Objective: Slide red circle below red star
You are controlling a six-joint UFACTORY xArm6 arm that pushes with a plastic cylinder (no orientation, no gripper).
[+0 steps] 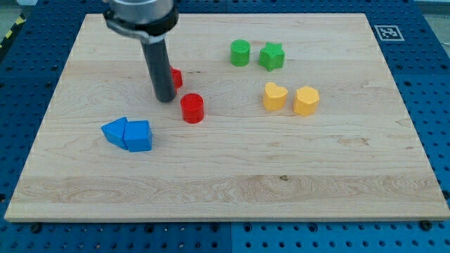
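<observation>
The red circle [192,108] is a short red cylinder on the wooden board [225,176], left of centre. The red star [176,77] lies just above and left of it, mostly hidden behind my rod. My tip [165,99] rests on the board just left of the red circle and below the red star, a small gap from the circle.
Two blue blocks [128,133] touch each other at the lower left. A green circle [240,53] and a green star [271,56] sit at the upper middle. A yellow heart [275,96] and a yellow hexagon [306,100] sit to the right of centre.
</observation>
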